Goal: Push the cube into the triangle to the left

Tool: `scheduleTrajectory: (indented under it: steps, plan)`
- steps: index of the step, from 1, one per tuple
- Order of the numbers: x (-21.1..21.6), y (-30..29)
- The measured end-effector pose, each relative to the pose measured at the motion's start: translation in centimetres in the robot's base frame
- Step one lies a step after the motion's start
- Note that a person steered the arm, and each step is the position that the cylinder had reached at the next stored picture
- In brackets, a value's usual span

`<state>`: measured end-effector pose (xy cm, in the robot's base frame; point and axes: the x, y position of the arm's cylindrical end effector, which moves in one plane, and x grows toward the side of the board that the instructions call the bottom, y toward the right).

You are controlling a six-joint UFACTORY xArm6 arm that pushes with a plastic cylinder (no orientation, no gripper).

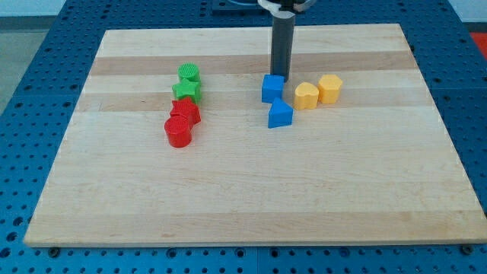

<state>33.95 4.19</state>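
A blue cube (pixel 272 88) sits near the middle of the wooden board (pixel 243 190). A blue triangular block (pixel 280 114) lies just below it and slightly right, almost touching it. My tip (pixel 279 76) stands at the cube's upper right edge, touching or nearly touching it. The dark rod rises from there toward the view's top.
Two yellow blocks (pixel 306 96) (pixel 330 88) sit right of the cube. At the left stands a column: a green cylinder, a green star (pixel 186 91), a red star (pixel 185 113) and a red cylinder (pixel 178 132). A blue pegboard surrounds the board.
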Motion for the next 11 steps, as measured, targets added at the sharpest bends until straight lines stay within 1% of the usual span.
scheduleTrajectory:
  steps: [1, 4, 5, 9, 11]
  plan:
    - [1.2, -0.2]
    - [1.0, -3.7]
    - [1.0, -4.0]
    - [7.1, -4.0]
    - [10.2, -2.7]
